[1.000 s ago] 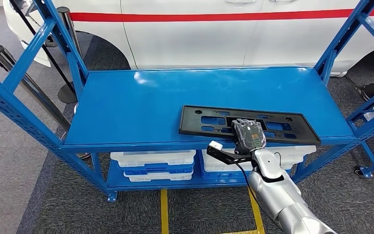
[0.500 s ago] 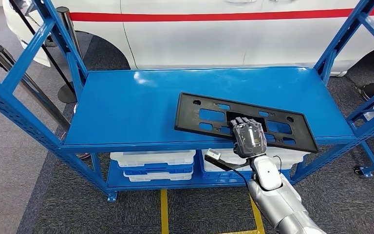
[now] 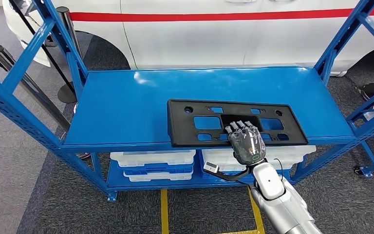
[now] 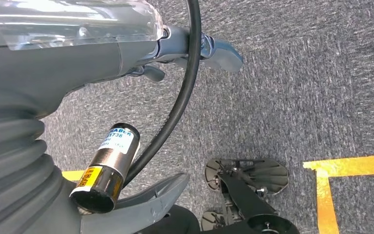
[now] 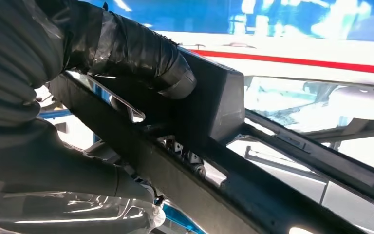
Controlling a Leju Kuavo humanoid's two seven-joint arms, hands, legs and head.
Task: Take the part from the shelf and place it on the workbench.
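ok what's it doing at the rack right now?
The right hand grips the near edge of a flat black plastic part with cut-out windows, holding it up off the top deck of the blue shelf. The right wrist view shows the fingers wrapped over the part's frame. The left hand hangs above the carpeted floor, holding nothing. The part is now clear of the shelf.

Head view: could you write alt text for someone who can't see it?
A silver robot arm's right robot hand grips the near edge of a long black plastic part over a blue metal shelf. White trays sit on the lower level, and a white car with a red stripe stands behind.
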